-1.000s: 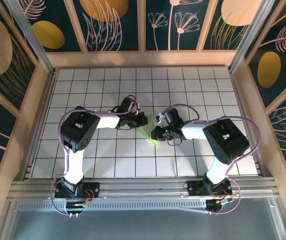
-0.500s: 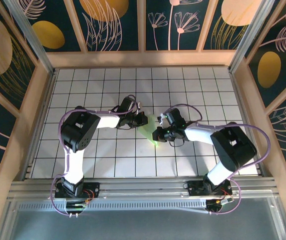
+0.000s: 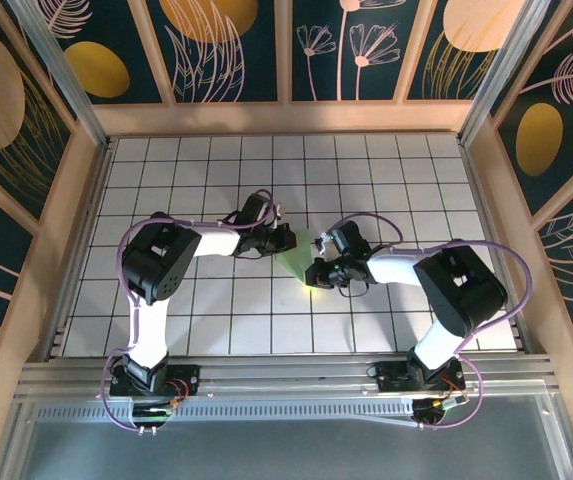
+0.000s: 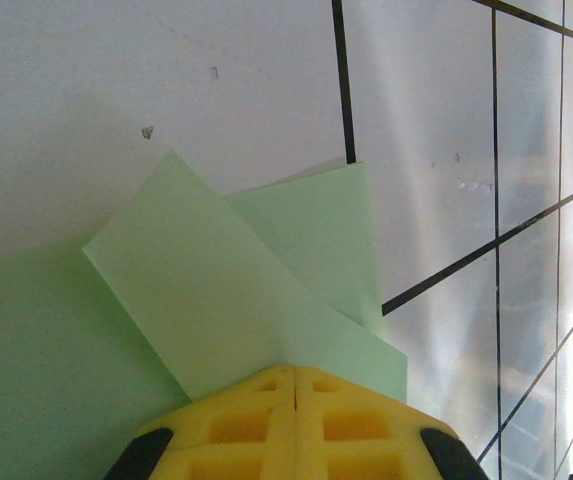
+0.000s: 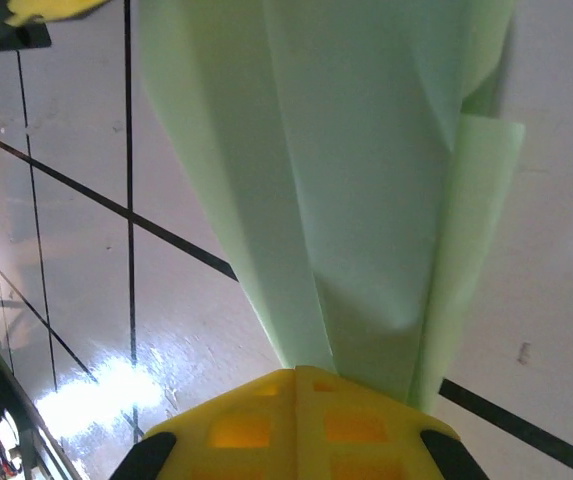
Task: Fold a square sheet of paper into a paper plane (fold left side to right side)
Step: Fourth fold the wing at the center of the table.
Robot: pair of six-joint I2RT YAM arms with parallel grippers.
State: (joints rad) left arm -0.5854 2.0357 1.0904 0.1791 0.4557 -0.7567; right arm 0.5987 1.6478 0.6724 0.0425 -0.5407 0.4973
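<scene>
The square sheet of paper (image 3: 296, 262) lies part-folded on the white tiles between the two arms, a pale green wedge narrowing toward the near end. In the left wrist view the paper (image 4: 216, 290) shows overlapping folded flaps. My left gripper (image 4: 294, 370) is shut, its yellow tips resting on the flaps' edge. In the right wrist view the paper (image 5: 366, 150) tapers to a narrow creased end. My right gripper (image 5: 296, 372) is shut, its tips set on that end. From above, the left gripper (image 3: 284, 240) is at the paper's far end and the right gripper (image 3: 314, 274) at its near end.
The white grid-tiled table (image 3: 206, 320) is fenced by wooden walls (image 3: 286, 117) at the back and on both sides. An aluminium rail (image 3: 286, 375) with the arm bases runs along the near edge. Purple cables loop over both arms.
The right arm's elbow swung out and back, and its gripper shifted slightly on the paper's near end. The left arm has stayed where it was. Both grippers remain shut.
</scene>
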